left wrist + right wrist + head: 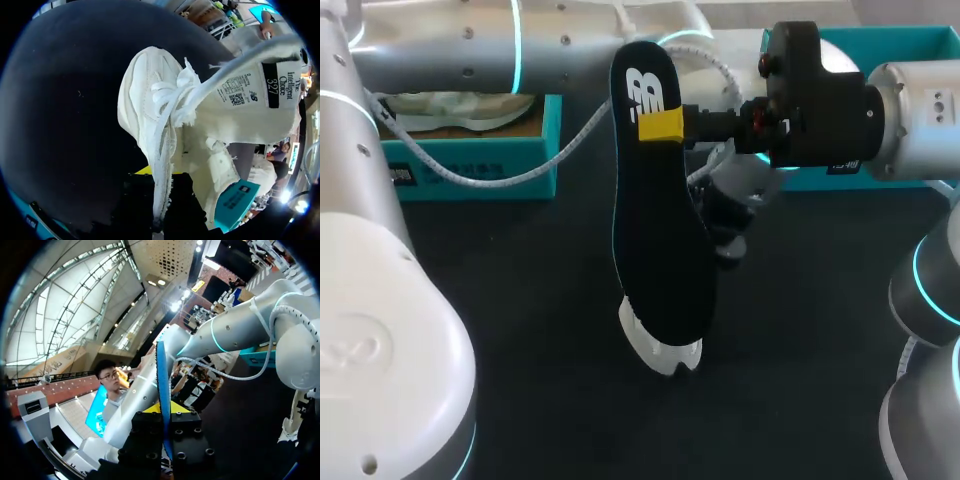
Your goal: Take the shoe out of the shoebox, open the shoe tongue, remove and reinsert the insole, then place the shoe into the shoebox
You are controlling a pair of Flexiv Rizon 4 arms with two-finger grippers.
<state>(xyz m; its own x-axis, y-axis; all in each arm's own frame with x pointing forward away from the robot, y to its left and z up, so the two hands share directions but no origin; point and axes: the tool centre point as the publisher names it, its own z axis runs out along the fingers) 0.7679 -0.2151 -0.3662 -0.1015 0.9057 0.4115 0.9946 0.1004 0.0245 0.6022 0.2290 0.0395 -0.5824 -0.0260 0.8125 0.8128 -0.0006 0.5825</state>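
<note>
black insole point(660, 240): upright over the worktop point(520, 330), logo end up, lower end in front of the shoe point(665, 352)
right pincer point(665, 125): clenched on the insole near its upper end
shoe: white, toe pointing down at the worktop, tongue folded out, laces loose
left pincer point(160, 176): grasping the shoe by its collar edge
teal shoebox point(470, 165): far left, well apart from the shoe, paper inside

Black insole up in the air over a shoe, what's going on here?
The right gripper holds the black insole upright by its upper end, its lower end down at the white sneaker. The left gripper clamps the sneaker at its opening, with the tongue pulled open. The teal shoebox stands behind at the left. Whether the insole is coming out or going in cannot be told.
</note>
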